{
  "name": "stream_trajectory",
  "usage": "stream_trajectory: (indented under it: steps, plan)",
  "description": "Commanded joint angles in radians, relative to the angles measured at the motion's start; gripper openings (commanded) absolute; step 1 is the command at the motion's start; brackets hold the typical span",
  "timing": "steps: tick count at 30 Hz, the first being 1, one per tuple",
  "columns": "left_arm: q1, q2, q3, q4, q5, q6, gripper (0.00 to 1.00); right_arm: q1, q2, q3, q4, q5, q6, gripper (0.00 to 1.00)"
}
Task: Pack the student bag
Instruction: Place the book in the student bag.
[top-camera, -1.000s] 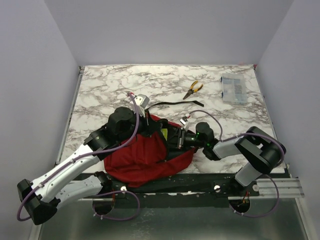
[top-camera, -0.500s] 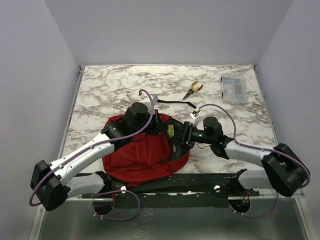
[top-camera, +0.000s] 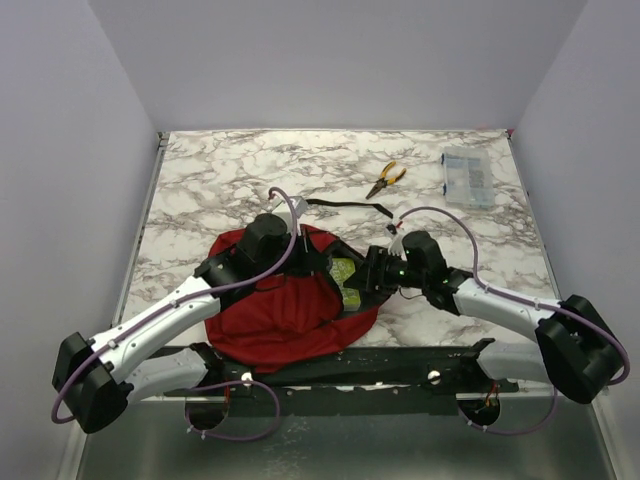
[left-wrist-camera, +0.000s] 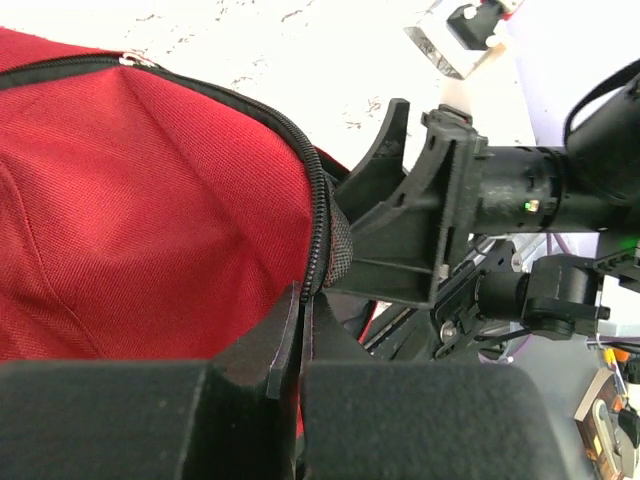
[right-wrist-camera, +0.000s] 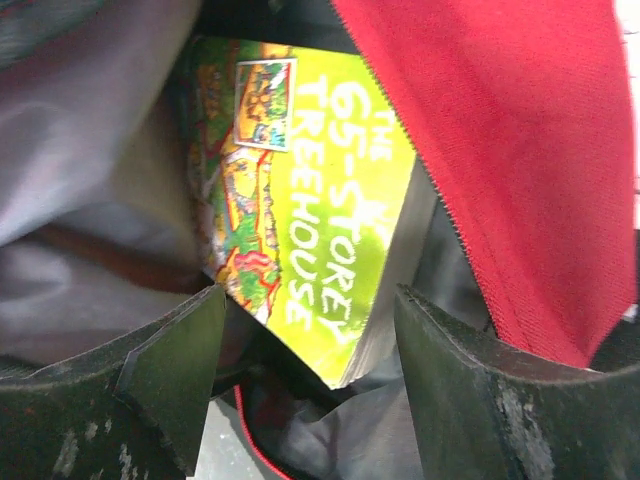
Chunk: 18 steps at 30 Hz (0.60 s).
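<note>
Near the front edge of the marble surface (top-camera: 220, 180), the red bag (top-camera: 270, 320) lies slumped between my two arms, its mouth turned to the right. My left hand (left-wrist-camera: 298, 320) is pinched tight on the bag's black zippered rim. My right hand (right-wrist-camera: 308, 300) stands wide at the opening, holding nothing, a yellow-green book (right-wrist-camera: 310, 180) lying inside against the grey lining. Pliers (top-camera: 386, 178) and a clear box (top-camera: 467, 180) sit well apart, far right.

A robot lab cell: plain pale walls (top-camera: 330, 60) enclose a marble-patterned surface (top-camera: 210, 180), a cabled left arm (top-camera: 160, 320) and right arm (top-camera: 500, 305) stand on a metal frame (top-camera: 330, 362), pliers (top-camera: 386, 178) and a parts box (top-camera: 467, 179) lie nearby.
</note>
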<state>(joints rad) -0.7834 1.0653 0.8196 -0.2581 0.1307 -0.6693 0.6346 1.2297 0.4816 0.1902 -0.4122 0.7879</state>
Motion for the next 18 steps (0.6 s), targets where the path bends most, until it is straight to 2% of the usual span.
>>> stream_trajectory:
  steps: [1, 3, 6, 10, 12, 15, 18]
  plan:
    - [0.004, -0.082, -0.028, -0.031, -0.023, 0.02, 0.0, -0.001, 0.031, 0.047, -0.082, 0.128, -0.06, 0.73]
    - [0.006, -0.08, -0.031, -0.029, -0.016, 0.018, 0.0, -0.001, 0.069, 0.061, -0.099, 0.11, -0.066, 0.74]
    - [0.005, -0.039, -0.018, -0.02, 0.024, 0.01, 0.0, -0.001, 0.123, 0.041, -0.024, 0.047, -0.009, 0.76]
    - [0.005, 0.018, -0.018, 0.014, 0.054, -0.019, 0.0, 0.002, 0.211, 0.022, 0.044, 0.055, 0.024, 0.82]
    - [0.006, 0.041, -0.022, 0.031, 0.072, -0.033, 0.0, 0.002, 0.29, 0.0, 0.155, -0.006, 0.06, 0.82]
    - [0.006, 0.056, -0.031, 0.05, 0.096, -0.045, 0.0, 0.001, 0.374, -0.051, 0.449, -0.137, 0.178, 0.79]
    - [0.005, 0.047, -0.043, 0.054, 0.102, -0.055, 0.0, 0.001, 0.402, -0.078, 0.635, -0.199, 0.288, 0.69]
